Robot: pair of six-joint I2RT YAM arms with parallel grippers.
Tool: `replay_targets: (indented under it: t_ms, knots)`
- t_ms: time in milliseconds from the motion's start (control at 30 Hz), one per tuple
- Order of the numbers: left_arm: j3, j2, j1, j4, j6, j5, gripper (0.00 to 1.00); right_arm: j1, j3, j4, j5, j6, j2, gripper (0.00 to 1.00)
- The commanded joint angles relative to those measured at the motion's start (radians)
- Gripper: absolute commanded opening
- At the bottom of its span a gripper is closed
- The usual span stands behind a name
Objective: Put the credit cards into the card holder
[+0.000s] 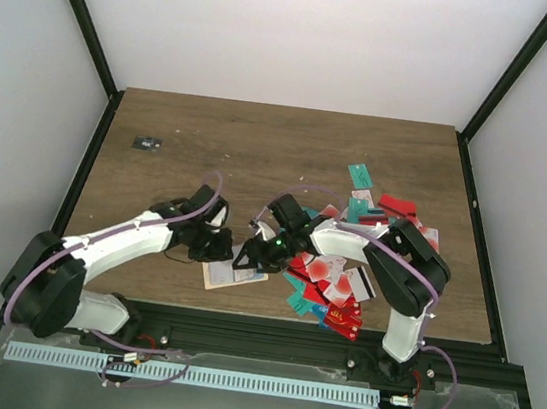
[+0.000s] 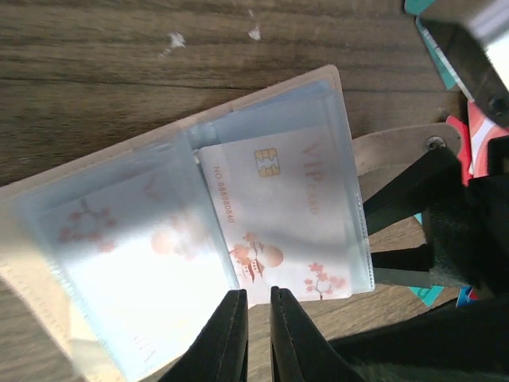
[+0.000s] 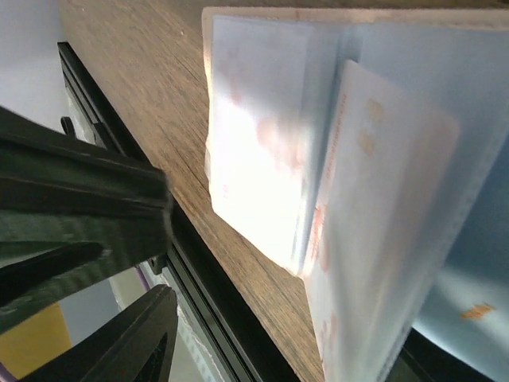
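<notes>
Card holder (image 1: 229, 277) lies open, long axis seemingly along table's (image 1: 261, 142) near edge

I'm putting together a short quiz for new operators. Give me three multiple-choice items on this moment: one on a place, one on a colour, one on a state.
1. Where does the card holder lie on the table?
A. at the far edge
B. near the front edge, left of the loose credit cards
C. on top of the loose cards

2. What colour is the card in the holder's clear sleeve?
A. white with a gold chip
B. solid teal
C. black

3. How is the holder?
A. snapped shut
B. standing on edge
C. lying open

Key:
1 B: the top view shows it at the near edge, beside the cards.
2 A: the left wrist view shows the pale card and its chip.
3 C: both wrist views show its sleeves spread.
</notes>
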Motion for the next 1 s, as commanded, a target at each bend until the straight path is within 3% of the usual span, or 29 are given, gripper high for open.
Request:
replay_targets:
  t_ms: [0,333,567,767,967]
  knots:
    - [0.036,-0.082,0.026,-0.103,-0.015,-0.07,0.11,0.034,0.082,-0.044,0.017,0.007,0.019,0.58]
    - [0.01,-0.257,0.116,-0.226,-0.05,-0.131,0.16,0.155,0.254,-0.099,0.013,0.024,0.116,0.65]
    - [-0.048,-0.303,0.126,-0.188,-0.026,-0.047,0.17,0.155,0.3,-0.182,0.072,-0.019,0.074,0.66]
    - [-0.053,-0.312,0.118,-0.109,0.027,0.065,0.19,0.118,0.235,-0.363,0.272,-0.016,-0.089,0.69]
    - [0.003,-0.224,0.055,-0.021,0.053,0.125,0.19,0.026,0.053,-0.616,0.544,0.118,-0.283,0.78]
